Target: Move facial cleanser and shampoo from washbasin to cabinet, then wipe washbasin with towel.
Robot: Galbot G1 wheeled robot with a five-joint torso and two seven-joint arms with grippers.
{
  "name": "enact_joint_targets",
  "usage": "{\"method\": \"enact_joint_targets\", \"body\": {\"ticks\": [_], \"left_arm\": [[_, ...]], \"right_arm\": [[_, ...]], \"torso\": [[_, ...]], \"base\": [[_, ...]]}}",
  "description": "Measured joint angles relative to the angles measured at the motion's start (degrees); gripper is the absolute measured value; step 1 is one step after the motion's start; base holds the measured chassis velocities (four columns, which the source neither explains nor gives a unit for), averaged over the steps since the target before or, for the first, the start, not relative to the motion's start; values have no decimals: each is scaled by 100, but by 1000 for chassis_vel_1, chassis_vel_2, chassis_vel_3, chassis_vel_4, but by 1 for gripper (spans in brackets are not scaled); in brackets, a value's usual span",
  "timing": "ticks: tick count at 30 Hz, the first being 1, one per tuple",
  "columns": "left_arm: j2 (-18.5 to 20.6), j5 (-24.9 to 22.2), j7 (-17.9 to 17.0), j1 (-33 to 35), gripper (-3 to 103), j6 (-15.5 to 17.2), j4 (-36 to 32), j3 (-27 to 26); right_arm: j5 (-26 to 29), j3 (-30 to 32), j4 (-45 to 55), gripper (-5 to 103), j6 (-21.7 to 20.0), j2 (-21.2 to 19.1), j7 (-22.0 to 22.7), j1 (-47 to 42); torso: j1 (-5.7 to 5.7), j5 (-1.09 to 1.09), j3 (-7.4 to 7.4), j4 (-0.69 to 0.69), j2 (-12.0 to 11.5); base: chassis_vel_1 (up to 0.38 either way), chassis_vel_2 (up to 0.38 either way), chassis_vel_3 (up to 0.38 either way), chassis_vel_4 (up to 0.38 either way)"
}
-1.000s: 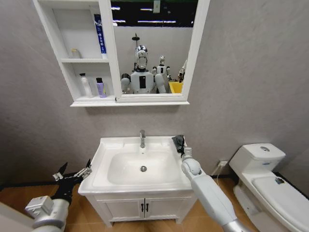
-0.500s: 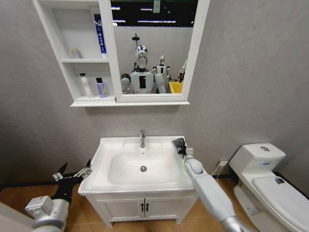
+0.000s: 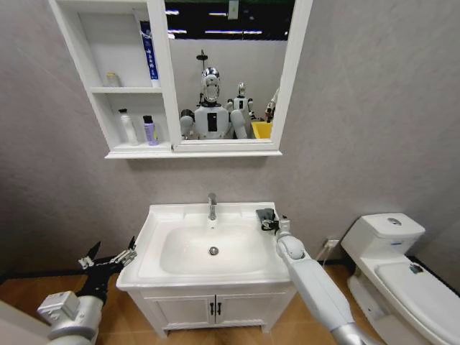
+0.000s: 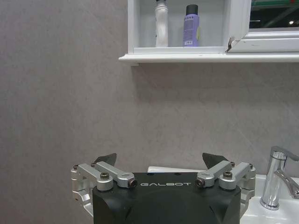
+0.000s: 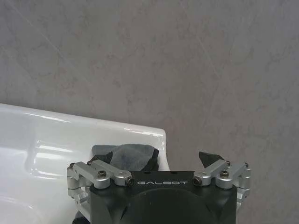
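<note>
**Wiping step: towel release at basin rim**

Bottles [image 3: 139, 128] shelved in cabinet [image 3: 111, 90]; moving step judged done. Towel [image 3: 264, 215] lying on right rear rim of washbasin [image 3: 154, 219]. Right gripper [image 3: 275, 224] spread open just beside towel, one finger [image 5: 103, 158] against the cloth, nothing gripped. Left gripper [image 3: 109, 259] open, idle left of basin. Next: drawing the open right gripper back, leaving towel on the rim.
</note>
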Motion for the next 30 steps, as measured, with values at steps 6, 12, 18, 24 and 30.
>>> {"method": "enact_joint_targets", "body": {"ticks": [6,12,18,24,30], "left_arm": [[0,0,-1,0,100,0,0,0],[0,0,0,0,100,0,0,0],[0,0,1,0,100,1,1,0],[0,0,-1,0,100,1,1,0],[0,0,-1,0,100,0,1,0]], "right_arm": [[-308,106,107,100,433,-102,-216,-147],[-273,274,993,100,438,-363,-62,-631],[-67,634,2490,100,-16,-583,208,-1620],[-261,1058,4658,100,-180,-244,698,-3582],[-656,1008,5341,100,-82,159,780,-4477]], "torso": [[0,1,0,1,0],[0,0,0,0,0],[0,-1,-1,0,1],[-1,0,-1,0,1],[-1,-1,-1,-2,2]], "base": [[0,0,0,0],[0,0,0,0],[0,0,0,0],[0,0,0,0],[0,0,0,0]]}}
